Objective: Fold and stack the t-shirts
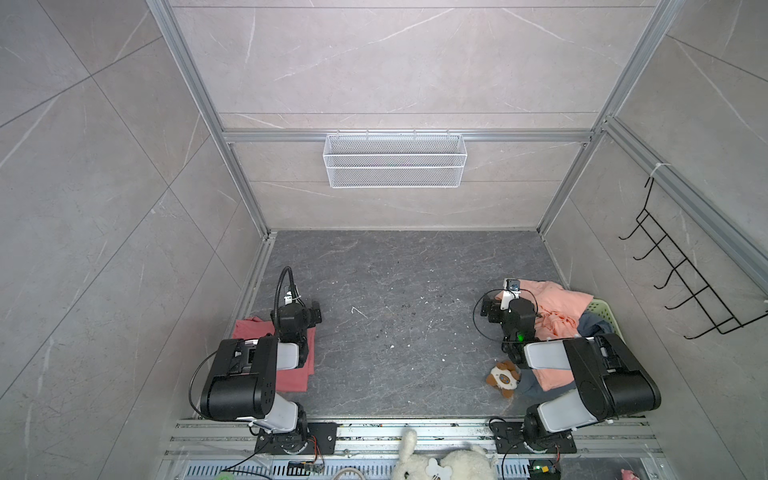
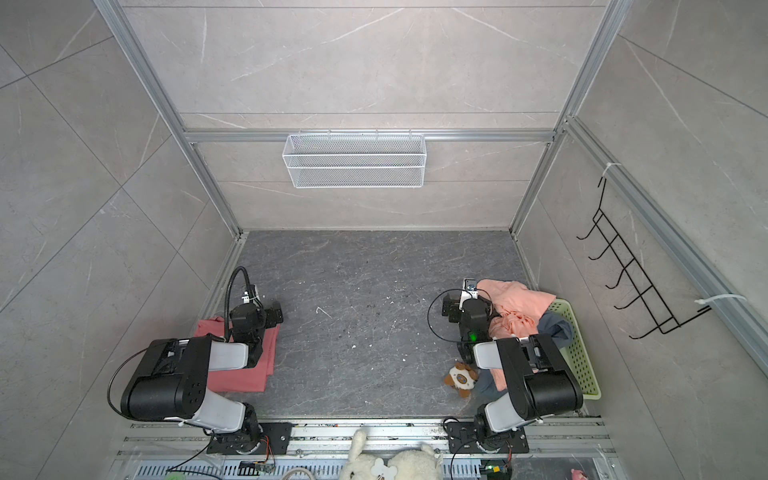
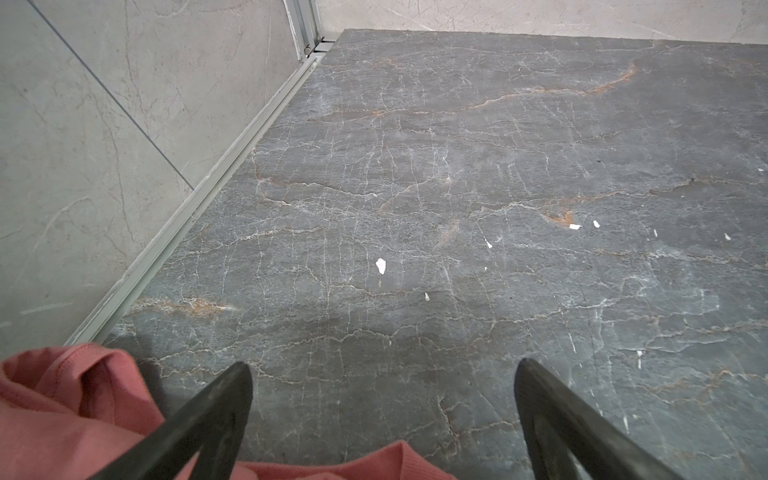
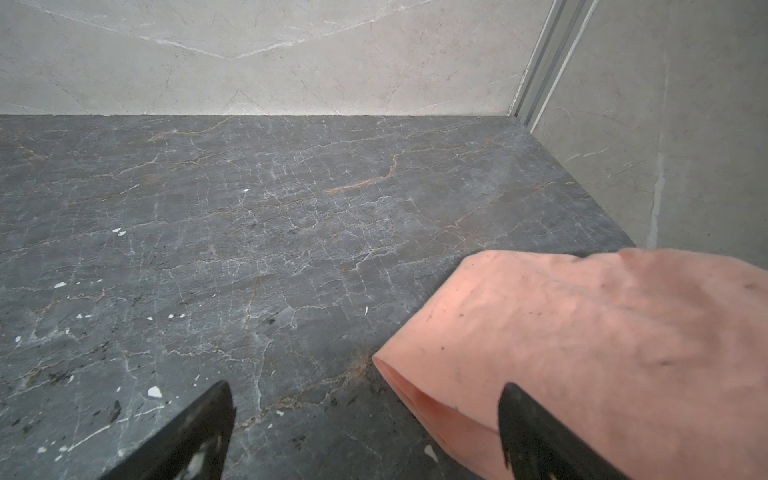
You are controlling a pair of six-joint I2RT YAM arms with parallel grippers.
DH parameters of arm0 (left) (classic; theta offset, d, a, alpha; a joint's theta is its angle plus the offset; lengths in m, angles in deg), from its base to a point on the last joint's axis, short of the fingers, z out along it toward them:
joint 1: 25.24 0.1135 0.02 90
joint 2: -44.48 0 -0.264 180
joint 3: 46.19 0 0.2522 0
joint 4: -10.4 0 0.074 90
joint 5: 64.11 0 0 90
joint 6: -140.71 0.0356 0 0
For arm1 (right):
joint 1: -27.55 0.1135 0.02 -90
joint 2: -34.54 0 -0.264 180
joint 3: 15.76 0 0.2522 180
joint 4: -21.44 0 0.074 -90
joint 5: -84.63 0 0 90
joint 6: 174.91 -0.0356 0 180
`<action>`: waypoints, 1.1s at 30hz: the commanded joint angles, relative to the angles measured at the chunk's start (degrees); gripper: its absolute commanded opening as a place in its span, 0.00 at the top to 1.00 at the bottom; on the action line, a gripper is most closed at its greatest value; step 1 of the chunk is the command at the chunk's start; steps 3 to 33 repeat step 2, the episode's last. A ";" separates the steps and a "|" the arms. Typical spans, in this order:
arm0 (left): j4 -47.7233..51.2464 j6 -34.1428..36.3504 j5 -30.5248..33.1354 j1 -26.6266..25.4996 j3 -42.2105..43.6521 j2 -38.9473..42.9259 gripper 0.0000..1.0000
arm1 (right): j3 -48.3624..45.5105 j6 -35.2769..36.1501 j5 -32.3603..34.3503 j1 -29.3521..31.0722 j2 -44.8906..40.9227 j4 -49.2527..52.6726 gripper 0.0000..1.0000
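A coral-red t-shirt (image 1: 291,376) (image 2: 249,372) lies folded flat at the left of the dark stone table, partly under my left arm. My left gripper (image 3: 382,370) (image 1: 314,311) hangs open just past its far edge, with only a bit of red hem (image 3: 62,415) below the fingers. At the right, a crumpled light peach t-shirt (image 1: 555,299) (image 2: 517,299) and a slate blue-grey one (image 1: 594,326) (image 2: 557,326) spill from a pale green basket (image 2: 582,365). My right gripper (image 4: 365,390) (image 1: 490,309) is open beside the peach cloth (image 4: 602,353), gripping nothing.
A small brown-and-white plush toy (image 1: 504,377) (image 2: 460,379) lies on the table by the right arm. A white wire basket (image 1: 395,160) hangs on the back wall and a black hook rack (image 1: 685,282) on the right wall. A white plush (image 1: 444,463) sits in front.
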 commanded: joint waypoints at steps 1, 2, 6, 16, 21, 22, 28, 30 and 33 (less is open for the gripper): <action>-3.01 -0.61 -0.21 0.04 -1.04 0.67 0.00 | 0.97 0.57 -0.47 -0.10 -0.35 0.04 0.01; -2.96 -0.54 -0.26 0.04 -1.01 0.67 0.00 | 0.90 0.61 -0.47 -0.11 -0.36 -0.06 0.01; -2.96 -0.54 -0.26 0.04 -1.01 0.67 0.00 | 0.90 0.61 -0.47 -0.11 -0.36 -0.06 0.01; -2.96 -0.54 -0.26 0.04 -1.01 0.67 0.00 | 0.90 0.61 -0.47 -0.11 -0.36 -0.06 0.01; -2.96 -0.54 -0.26 0.04 -1.01 0.67 0.00 | 0.90 0.61 -0.47 -0.11 -0.36 -0.06 0.01; -2.96 -0.54 -0.26 0.04 -1.01 0.67 0.00 | 0.90 0.61 -0.47 -0.11 -0.36 -0.06 0.01; -2.96 -0.54 -0.26 0.04 -1.01 0.67 0.00 | 0.90 0.61 -0.47 -0.11 -0.36 -0.06 0.01; -2.96 -0.54 -0.26 0.04 -1.01 0.67 0.00 | 0.90 0.61 -0.47 -0.11 -0.36 -0.06 0.01; -2.96 -0.54 -0.26 0.04 -1.01 0.67 0.00 | 0.90 0.61 -0.47 -0.11 -0.36 -0.06 0.01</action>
